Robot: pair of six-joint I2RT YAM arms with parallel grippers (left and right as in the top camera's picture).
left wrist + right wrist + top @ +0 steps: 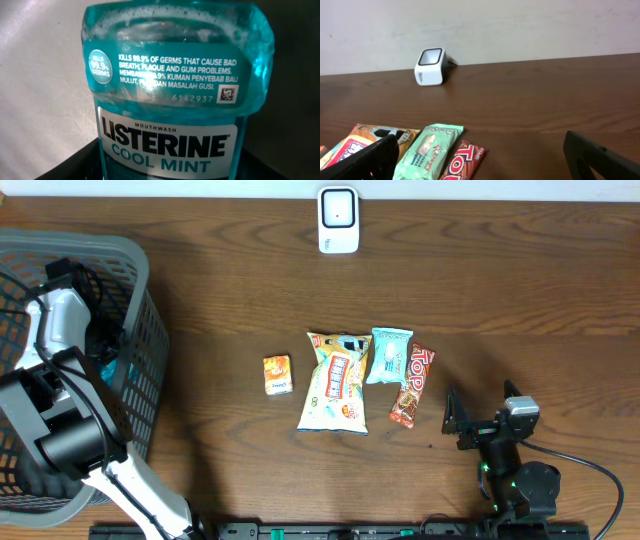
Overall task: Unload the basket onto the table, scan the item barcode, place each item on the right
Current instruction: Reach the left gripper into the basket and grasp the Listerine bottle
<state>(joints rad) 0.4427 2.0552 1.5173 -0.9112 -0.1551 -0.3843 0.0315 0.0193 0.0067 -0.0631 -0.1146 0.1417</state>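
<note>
Left wrist view is showing a teal Listerine mouthwash bottle (170,100) filling the frame directly ahead of the left gripper (170,172). Its dark fingers (82,162) are flanking the bottle's lower sides, and they are gripping it. Overhead, that arm is sitting inside a grey basket (140,300). The right gripper (480,165) is gaping wide, holding nothing. Snack packets (430,147) are lying just ahead of it, and the white scanner (431,66) is standing well beyond them.

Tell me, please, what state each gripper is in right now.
Left gripper: closed on a mouthwash bottle, which fills its camera view.
Right gripper: open, holding nothing.
</note>
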